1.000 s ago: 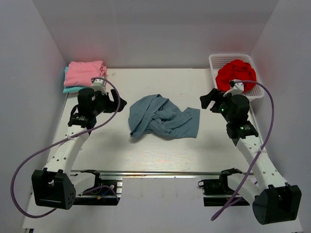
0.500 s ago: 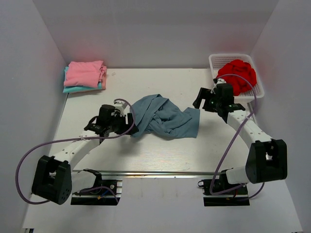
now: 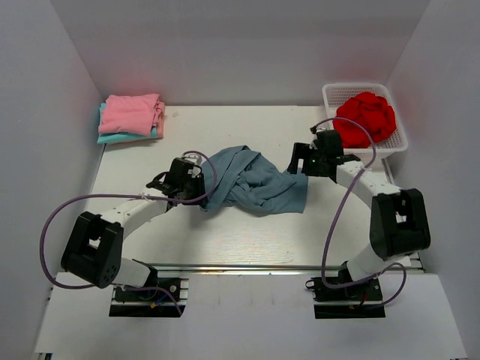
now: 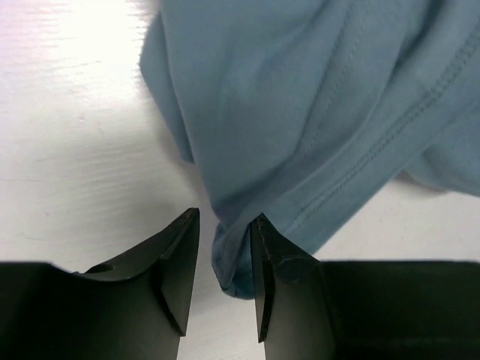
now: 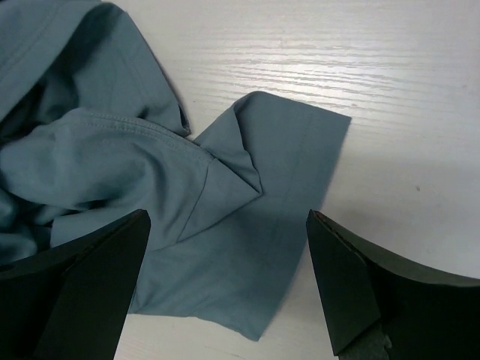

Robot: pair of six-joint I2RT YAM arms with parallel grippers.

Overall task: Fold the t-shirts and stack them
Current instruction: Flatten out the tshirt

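Top view: the blue-grey t-shirt [image 3: 251,180] lies crumpled mid-table [image 3: 240,232]. The left hand [image 3: 196,187] is down at its left edge and the right hand [image 3: 296,161] is at its upper right corner. Upper left of the frame, a folded pink t-shirt [image 3: 131,112] sits on a teal t-shirt [image 3: 112,138]. Upper right, a red t-shirt [image 3: 365,116] is bunched in the white basket [image 3: 330,94].

Left wrist view: the fingers [image 4: 180,255] are fairly close together with a fold of the blue-grey cloth between them. It touches the finger on the right of the frame and there's a sliver of gap at the other, so not pinched.

Right wrist view: the fingers [image 5: 82,277] are spread wide and hold nothing, with the shirt's flat corner lying between them.
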